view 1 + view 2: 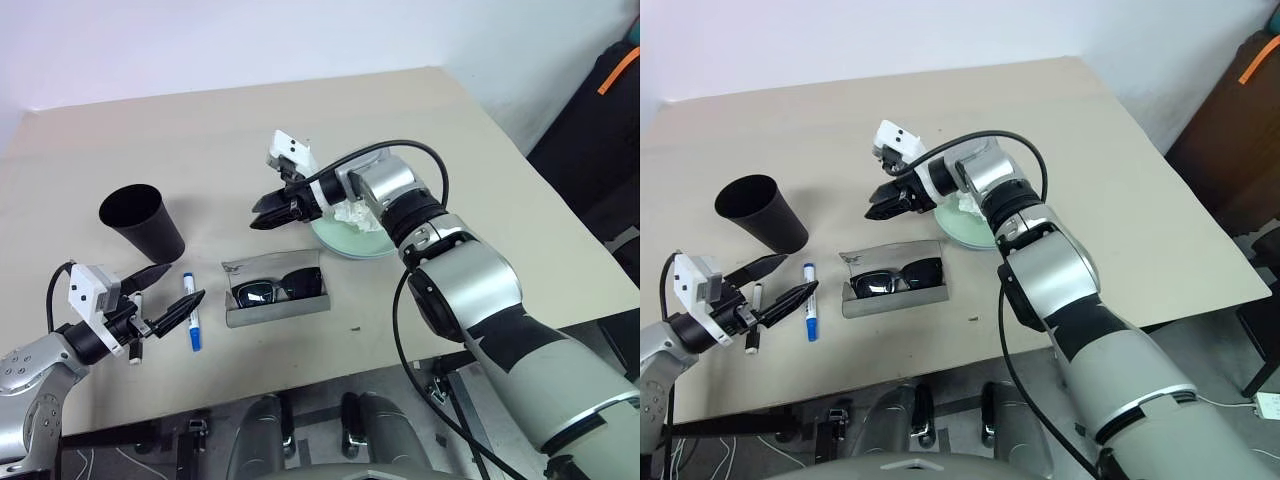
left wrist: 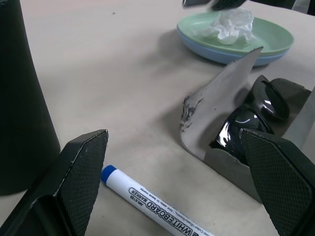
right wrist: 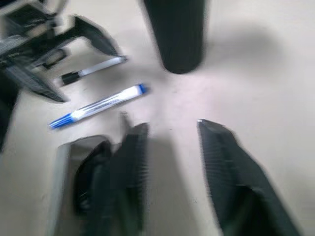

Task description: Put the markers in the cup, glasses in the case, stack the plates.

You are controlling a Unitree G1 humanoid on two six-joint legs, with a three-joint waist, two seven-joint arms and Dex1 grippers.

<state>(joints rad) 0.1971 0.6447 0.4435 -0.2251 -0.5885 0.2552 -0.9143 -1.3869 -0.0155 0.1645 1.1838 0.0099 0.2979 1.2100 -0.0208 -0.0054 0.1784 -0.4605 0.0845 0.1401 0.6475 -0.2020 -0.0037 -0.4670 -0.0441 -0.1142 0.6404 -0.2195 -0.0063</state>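
Glasses (image 1: pixel 275 289) lie inside open case (image 1: pixel 277 309). Left gripper (image 1: pixel 172 293) beside case, fingers wide apart, empty, straddling markers (image 1: pixel 191 311). Right gripper (image 1: pixel 265 213) above case, fingers slightly apart, empty.

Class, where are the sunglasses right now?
In the left eye view, the sunglasses lie inside the open grey case near the table's front edge, between the blue-capped marker and the stacked plates.
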